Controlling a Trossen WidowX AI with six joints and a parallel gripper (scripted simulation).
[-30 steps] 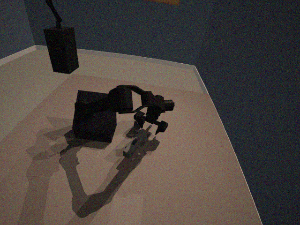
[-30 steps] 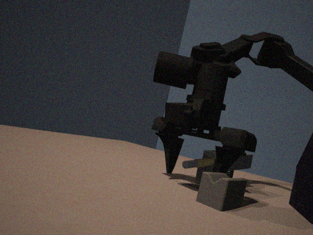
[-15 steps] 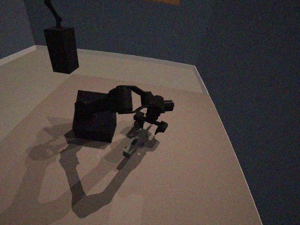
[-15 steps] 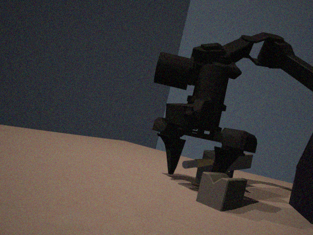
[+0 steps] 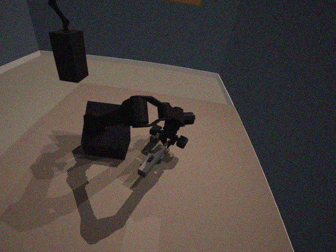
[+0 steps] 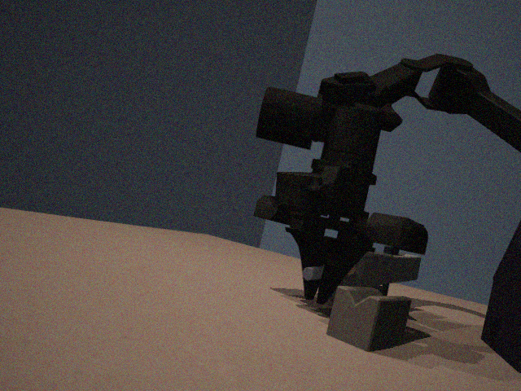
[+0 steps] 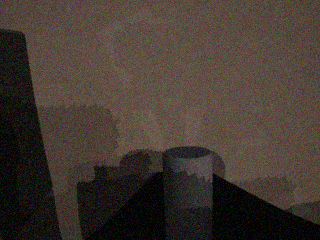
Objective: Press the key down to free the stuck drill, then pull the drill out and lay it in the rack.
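My gripper point(image 5: 165, 143) point(image 6: 318, 294) point(image 7: 180, 180) points down at the table and is shut on the drill, a short grey cylinder point(image 6: 313, 272) point(image 7: 188, 207) that shows between the dark fingers. In the top view the drill's end point(image 5: 160, 149) lies under the fingers, at the far end of a long grey fixture point(image 5: 147, 164) on the table. In the exterior view a grey block with a V-notch, the rack point(image 6: 368, 322), stands just right of the fingers, with a grey fixture block point(image 6: 383, 267) behind it. I cannot make out the key.
The arm's dark base box point(image 5: 105, 130) stands left of the fixture. A tall dark box with a pole point(image 5: 69, 55) stands at the back left. The table's right edge point(image 5: 245, 133) runs close by on the right.
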